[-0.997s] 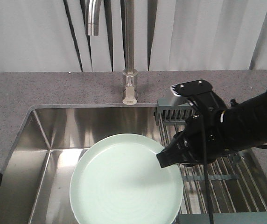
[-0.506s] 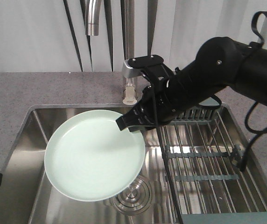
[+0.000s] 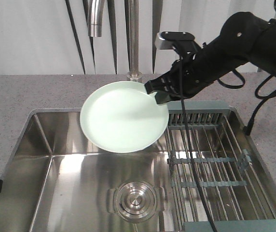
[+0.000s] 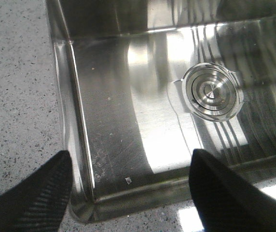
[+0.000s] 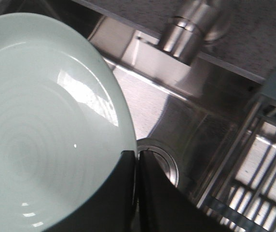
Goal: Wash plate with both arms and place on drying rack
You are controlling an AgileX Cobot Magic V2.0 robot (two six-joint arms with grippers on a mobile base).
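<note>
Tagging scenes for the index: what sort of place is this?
Probably a kitchen sink area: steel sink basin, tall faucet on a speckled countertop, drying rack set in the basin, plate held by the right end effector.

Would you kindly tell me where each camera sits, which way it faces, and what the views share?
Front: faces the faucet across the sink; right arm holds the plate above it, drying rack right.
Left wrist: looks down into a sink corner at the drain; own jaws apart, empty.
Right wrist: looks along shut jaws pinching the plate's rim.
Shared: the drain, in all three.
</note>
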